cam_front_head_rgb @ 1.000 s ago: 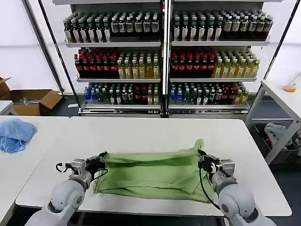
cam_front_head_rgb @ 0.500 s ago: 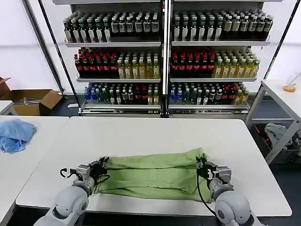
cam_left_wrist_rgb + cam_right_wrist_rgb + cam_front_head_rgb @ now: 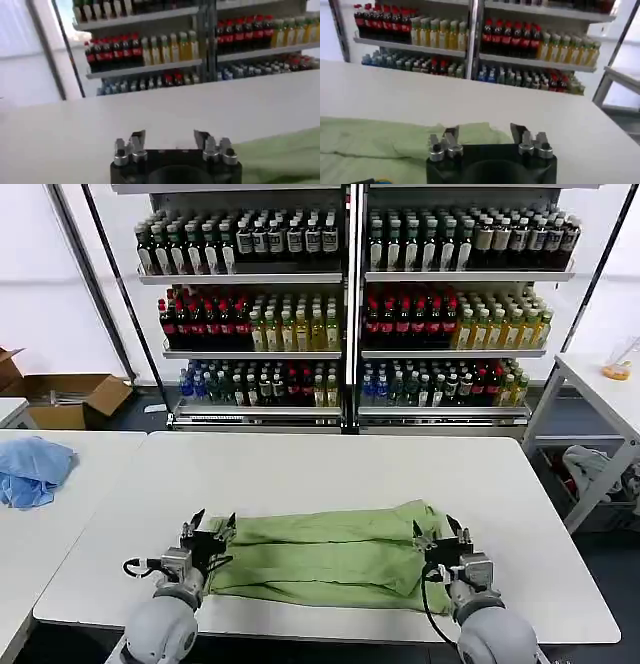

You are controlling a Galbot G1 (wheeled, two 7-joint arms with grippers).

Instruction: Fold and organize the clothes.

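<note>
light green shirt (image 3: 325,552) lies folded in long flat band across near part of white table (image 3: 330,469). left gripper (image 3: 211,526) at shirt's left end, fingers spread, holding nothing. right gripper (image 3: 441,533) at right end, fingers spread, empty.

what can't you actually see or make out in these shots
- Shirt collar, buttons and chest print: head view, folded inside the cloth.
- Shirt's far end: left wrist view, cut off by the picture's edge.
- Bottle labels: head view, too small to read.
- Blue cloth: head view, partly cut off at the edge.
</note>
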